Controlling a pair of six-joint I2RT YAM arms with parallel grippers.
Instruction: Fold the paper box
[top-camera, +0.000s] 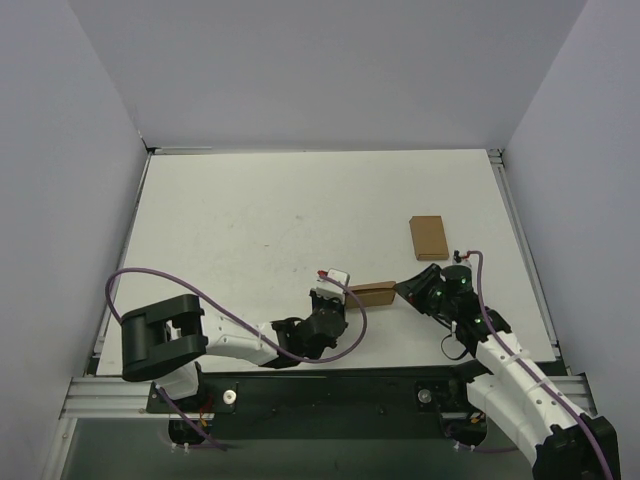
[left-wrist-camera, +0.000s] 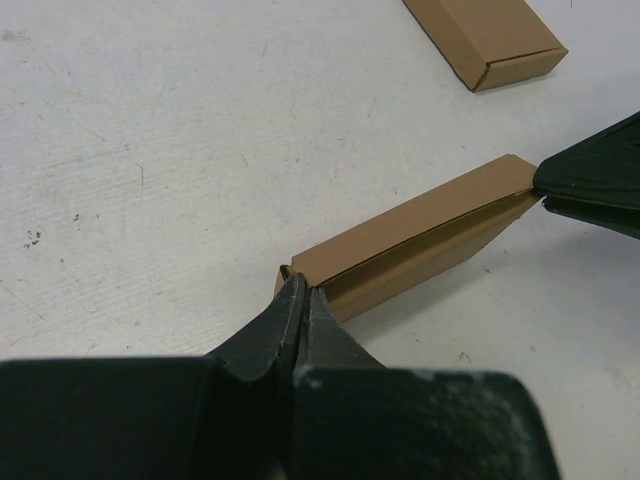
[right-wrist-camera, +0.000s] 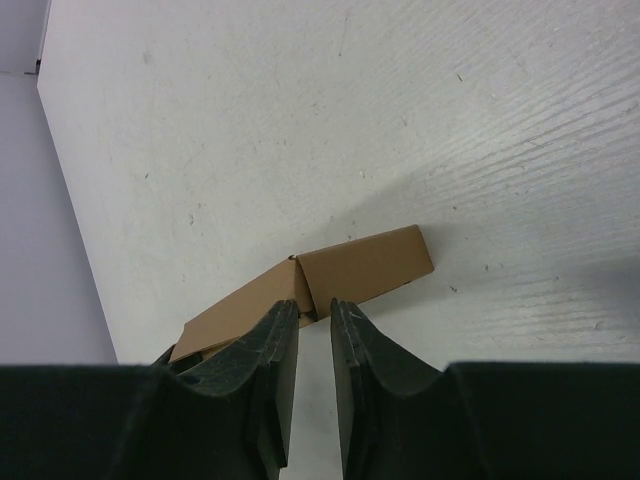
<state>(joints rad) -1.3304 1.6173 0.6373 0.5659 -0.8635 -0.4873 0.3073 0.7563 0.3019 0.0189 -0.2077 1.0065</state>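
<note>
Left end effector (left-wrist-camera: 300, 290), fingers pressed together at the lower-left end of paper box (left-wrist-camera: 410, 235), which lies mid-frame on tabletop (left-wrist-camera: 150, 150), long axis rising toward right edge, where right end effector (left-wrist-camera: 545, 190), narrowly parted, meets its far end; both arms equally near.

White-and-black arms (top-camera: 235, 345), purple cables (top-camera: 150, 270)
</note>
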